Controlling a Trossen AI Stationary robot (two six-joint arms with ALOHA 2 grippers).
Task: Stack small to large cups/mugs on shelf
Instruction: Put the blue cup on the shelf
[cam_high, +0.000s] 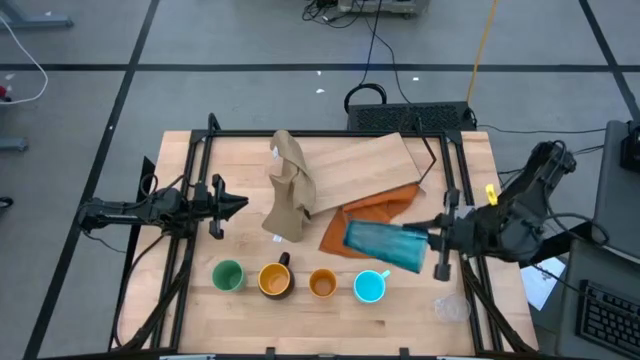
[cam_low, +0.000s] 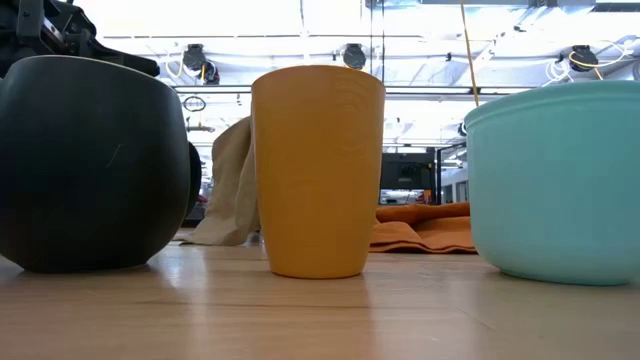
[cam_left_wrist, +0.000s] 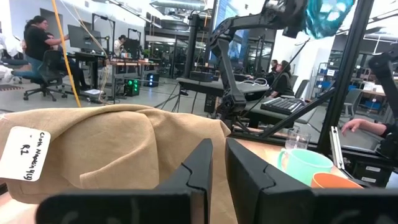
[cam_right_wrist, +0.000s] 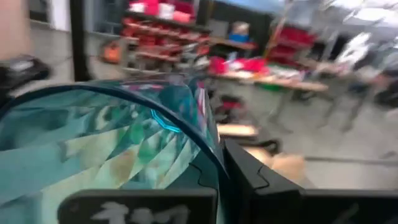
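A faceted translucent teal tumbler (cam_high: 385, 246) is pinched sideways by the right tool (cam_high: 432, 240). The left tool (cam_high: 238, 206) is seen nearly pressed together, empty, near a tan cloth (cam_left_wrist: 118, 146) tagged "R1".

Crumpled tan cloth (cam_high: 290, 190) with white tag, orange cloth (cam_high: 350, 222) just beside, partly overlapped.

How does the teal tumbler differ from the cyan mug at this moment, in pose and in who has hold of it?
The teal tumbler lies tipped on its side in the air, clamped by the right gripper; the cyan mug stands upright on the table, untouched. The tumbler is taller and faceted, without a visible handle; the mug is squat with a handle. Both are blue-green.
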